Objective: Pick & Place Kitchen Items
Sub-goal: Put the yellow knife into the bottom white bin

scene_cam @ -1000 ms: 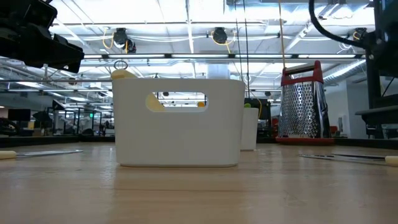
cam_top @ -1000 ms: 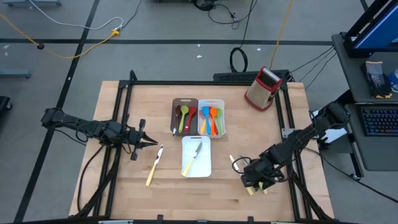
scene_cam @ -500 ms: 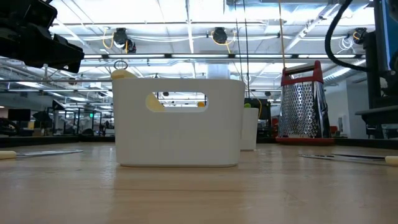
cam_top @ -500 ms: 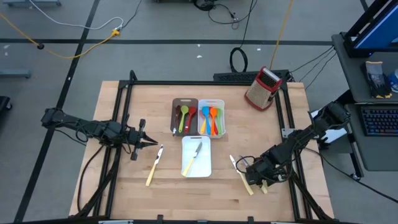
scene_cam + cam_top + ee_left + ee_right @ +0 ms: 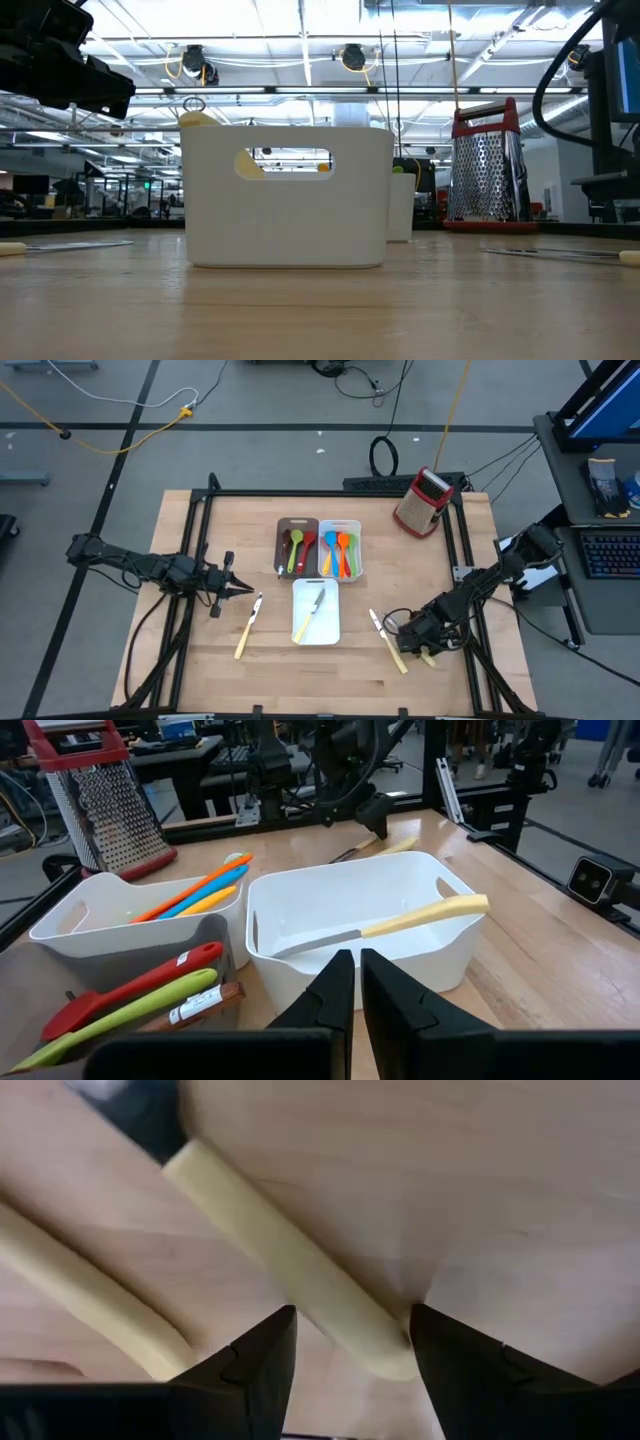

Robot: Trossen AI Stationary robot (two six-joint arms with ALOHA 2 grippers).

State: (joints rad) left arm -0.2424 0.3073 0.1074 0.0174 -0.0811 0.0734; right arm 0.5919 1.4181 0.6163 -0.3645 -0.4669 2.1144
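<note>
Fingers (image 5: 250,1365) of right gripper (image 5: 350,1345) straddle knife handle's (image 5: 290,1260) end.

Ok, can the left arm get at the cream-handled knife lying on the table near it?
Probably yes. The left pincer hangs just beside the knife, fingers nearly closed, with bare wood around the knife and nothing on top of it. The white tray sits clear to one side, and the right pincer is busy across the table.

No legible text, utensil label (image 5: 196,1012) seemingly unreadable
</note>
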